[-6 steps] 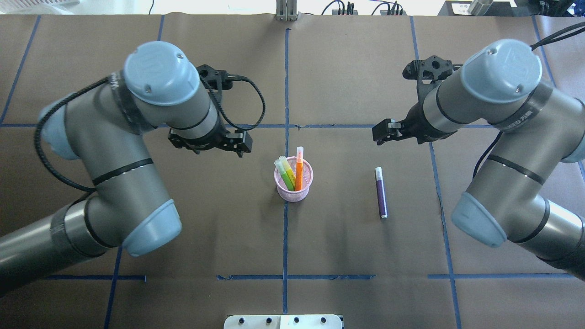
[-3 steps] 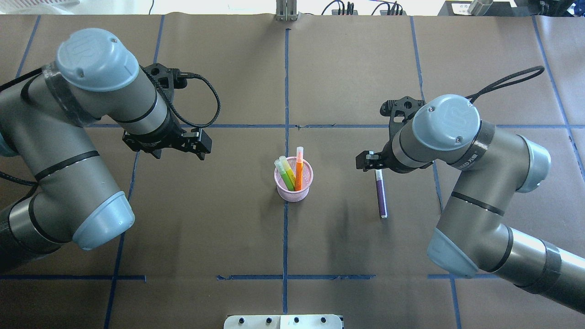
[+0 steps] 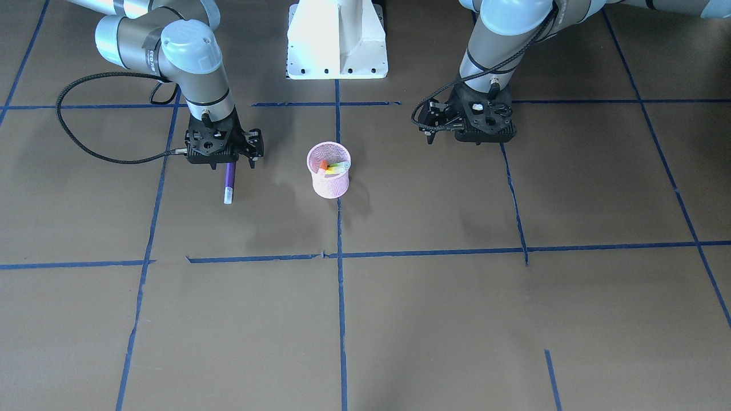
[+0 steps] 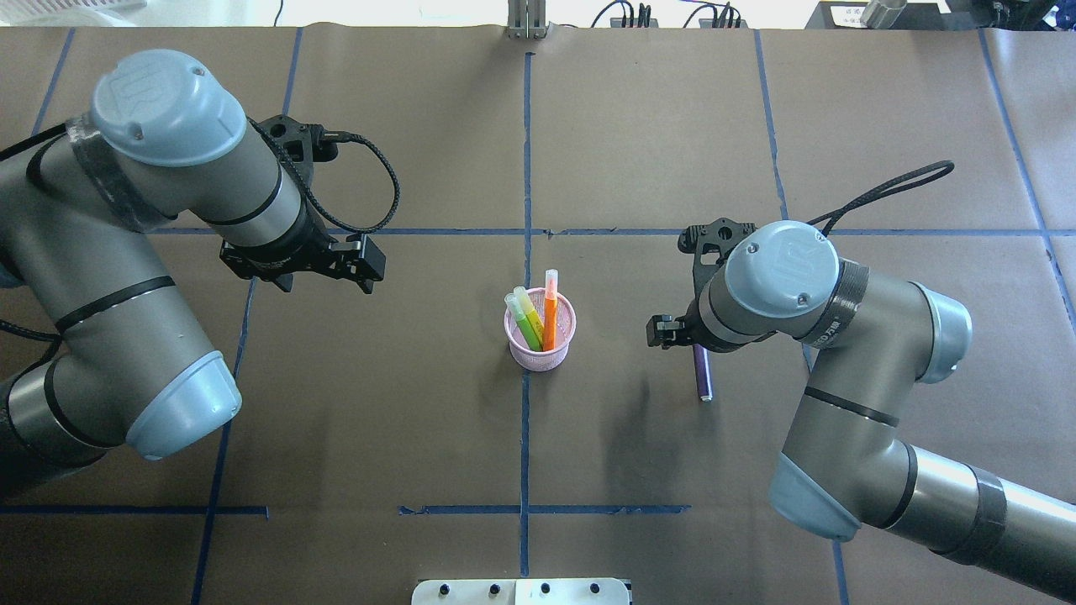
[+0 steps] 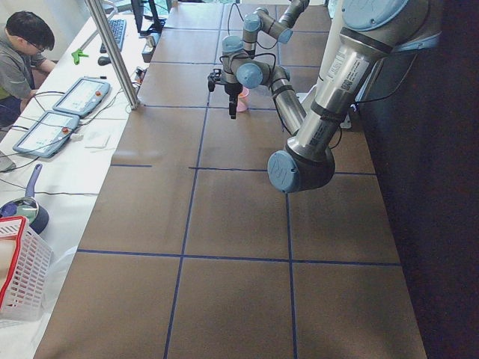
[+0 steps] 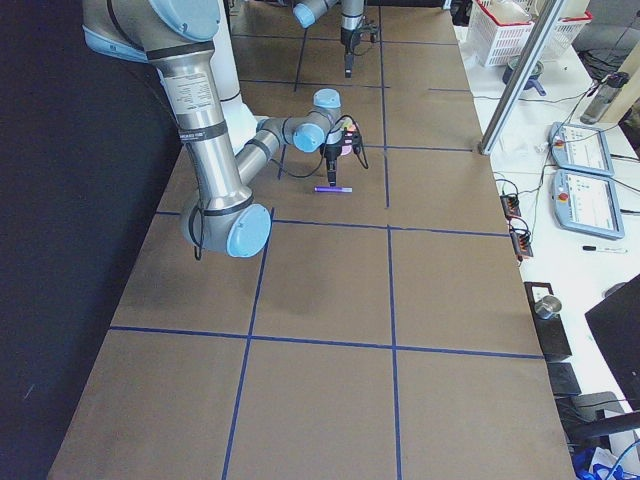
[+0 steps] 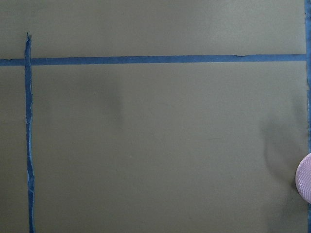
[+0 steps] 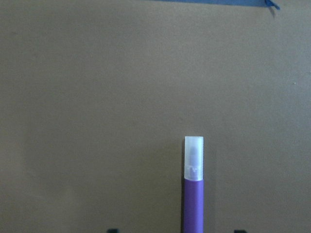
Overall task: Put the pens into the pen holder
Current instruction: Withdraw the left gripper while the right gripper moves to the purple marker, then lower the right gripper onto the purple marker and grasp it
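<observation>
Tabletop point(image 4: 639, 126) covered in brown paper and gridded with blue tape point(image 4: 528, 151). The cup point(image 4: 538, 357) stands upright on the centre line. It holds the orange pen point(image 4: 551, 311), the yellow pen point(image 4: 531, 309) and the green pen point(image 4: 523, 323), caps up and leaning toward 11 o'clock. The purple pen point(image 4: 703, 378) lies flat on the tabletop at 3 o'clock from the cup, well apart from it.

The right hand point(image 3: 231, 162) hangs directly over this pen. In the overhead view its wrist hides the cap end, so only the 6 o'clock end of the barrel shows. The front-facing view shows instead the capped end emerging from under the hand. The right wrist view shows the pen running to 12 o'clock, cap foremost. Two dark fingertips point(image 8: 112, 231) at the lower edge stand apart on either side of it, so the jaws are spread and grip nothing.

The left hand point(image 4: 370, 267) hovers between 9 and 10 o'clock from the cup. Its jaws are spread wide and hold nothing. Its wrist view shows only tape lines and a sliver of the cup at the 4 o'clock edge.

The side views alone show a seated person point(image 5: 19, 56), a control tablet point(image 5: 82, 93) and a white basket point(image 6: 510, 25) on a bench beside the tabletop.
</observation>
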`<state>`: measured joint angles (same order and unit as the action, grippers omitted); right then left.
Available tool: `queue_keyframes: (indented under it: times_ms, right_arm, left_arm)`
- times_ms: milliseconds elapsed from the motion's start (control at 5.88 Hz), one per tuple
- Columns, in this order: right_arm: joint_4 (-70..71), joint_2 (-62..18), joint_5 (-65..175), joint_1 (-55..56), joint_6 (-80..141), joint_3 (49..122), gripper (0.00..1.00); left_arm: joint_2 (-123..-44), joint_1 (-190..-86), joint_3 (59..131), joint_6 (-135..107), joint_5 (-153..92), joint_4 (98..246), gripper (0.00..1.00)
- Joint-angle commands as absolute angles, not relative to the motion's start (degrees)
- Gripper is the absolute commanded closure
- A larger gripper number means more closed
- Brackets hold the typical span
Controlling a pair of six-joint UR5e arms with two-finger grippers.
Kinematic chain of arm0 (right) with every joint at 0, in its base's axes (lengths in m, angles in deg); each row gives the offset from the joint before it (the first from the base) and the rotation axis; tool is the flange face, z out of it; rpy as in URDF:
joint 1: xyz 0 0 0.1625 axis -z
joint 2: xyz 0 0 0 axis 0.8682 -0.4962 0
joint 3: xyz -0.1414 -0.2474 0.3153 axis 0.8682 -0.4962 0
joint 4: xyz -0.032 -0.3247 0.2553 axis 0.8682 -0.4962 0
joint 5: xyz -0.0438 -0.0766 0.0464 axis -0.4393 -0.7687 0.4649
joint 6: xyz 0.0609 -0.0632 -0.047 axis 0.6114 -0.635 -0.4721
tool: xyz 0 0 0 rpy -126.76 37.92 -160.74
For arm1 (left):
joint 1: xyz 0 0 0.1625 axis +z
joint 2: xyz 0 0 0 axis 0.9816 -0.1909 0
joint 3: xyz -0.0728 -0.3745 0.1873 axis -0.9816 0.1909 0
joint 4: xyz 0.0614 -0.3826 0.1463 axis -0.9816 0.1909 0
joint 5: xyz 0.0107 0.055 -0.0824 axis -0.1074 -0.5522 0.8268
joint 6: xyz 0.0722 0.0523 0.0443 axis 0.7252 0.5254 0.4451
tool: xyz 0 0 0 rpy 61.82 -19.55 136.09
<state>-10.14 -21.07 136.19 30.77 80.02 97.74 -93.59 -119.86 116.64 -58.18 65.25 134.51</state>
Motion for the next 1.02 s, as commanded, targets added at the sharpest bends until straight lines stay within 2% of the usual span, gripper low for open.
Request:
queue_keyframes:
  times_ms: [0, 170, 851]
  right_arm:
    - [-10.1, -21.1, 136.2, 30.8, 79.7, 95.9, 0.44]
    - [-10.2, -21.2, 136.2, 30.7, 79.6, 95.9, 0.54]
    - [-10.1, -21.0, 136.2, 31.0, 79.5, 93.8, 0.54]
  left_arm:
    - [-93.5, -119.9, 117.2, -58.2, 64.8, 134.5, 0.00]
    - [-93.5, -119.9, 117.2, -58.2, 64.7, 134.5, 0.00]
    - [-93.5, -119.9, 117.6, -58.2, 63.9, 134.5, 0.00]
